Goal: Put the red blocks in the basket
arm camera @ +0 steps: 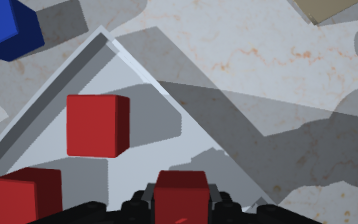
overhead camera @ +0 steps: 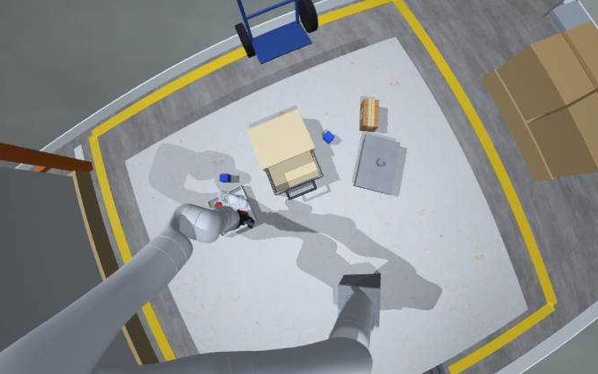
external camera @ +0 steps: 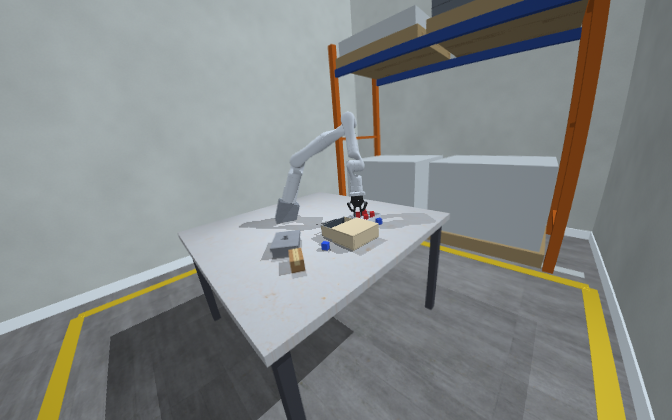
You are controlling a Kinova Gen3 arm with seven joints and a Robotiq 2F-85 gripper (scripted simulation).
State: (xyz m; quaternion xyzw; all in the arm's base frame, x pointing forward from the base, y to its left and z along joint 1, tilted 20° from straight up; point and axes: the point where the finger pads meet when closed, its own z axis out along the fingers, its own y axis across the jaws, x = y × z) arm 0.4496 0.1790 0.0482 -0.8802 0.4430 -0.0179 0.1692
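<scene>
My gripper (overhead camera: 246,220) (external camera: 357,212) (arm camera: 181,198) points down over the basket (overhead camera: 249,204) (arm camera: 51,93), shut on a red block (arm camera: 181,200) near its right side. Two other red blocks (arm camera: 92,126) (arm camera: 16,202) sit inside the basket; the arm partly covers it in the top view. The light wooden cabinet (overhead camera: 280,136) (external camera: 351,232) has its drawer (overhead camera: 284,178) pulled open, with no block visible inside. The metal box (external camera: 278,252) has its lid (overhead camera: 378,176) (external camera: 287,238) on; its inside is hidden.
One blue block (overhead camera: 224,177) (external camera: 378,221) (arm camera: 3,30) lies just outside the basket. Another blue block (overhead camera: 327,136) (external camera: 325,245) lies beside the cabinet. A small cardboard box (overhead camera: 369,114) (external camera: 297,260) stands near the metal box. The open drawer's handle (overhead camera: 301,190) sticks out.
</scene>
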